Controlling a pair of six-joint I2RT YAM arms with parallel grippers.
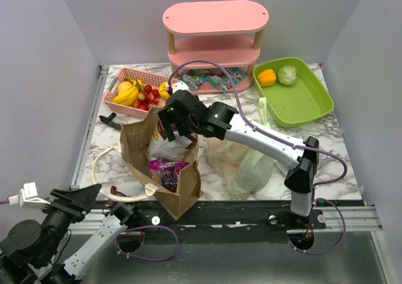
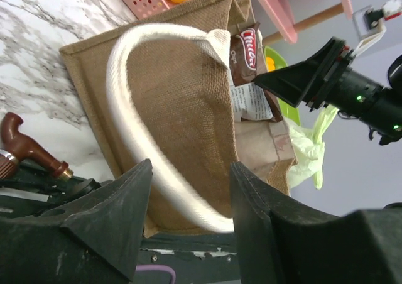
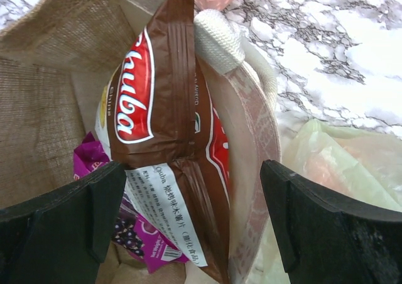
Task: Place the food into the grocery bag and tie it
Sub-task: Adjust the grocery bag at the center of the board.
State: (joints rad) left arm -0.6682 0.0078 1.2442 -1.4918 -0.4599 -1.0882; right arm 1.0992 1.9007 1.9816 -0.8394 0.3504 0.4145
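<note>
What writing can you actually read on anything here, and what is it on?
"Chuba": red-and-white logo on the brown snack pack, in the burlap bag.
"Chuba": its white label; the Chinese characters after it are too small.
Purple pack: print too blurred.

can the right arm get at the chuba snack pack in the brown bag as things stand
Probably yes. The right gripper hangs over the burlap bag's open top, jaws wide apart on either side of the Chuba snack pack, whose upper edge stands free with nothing over it.
</note>
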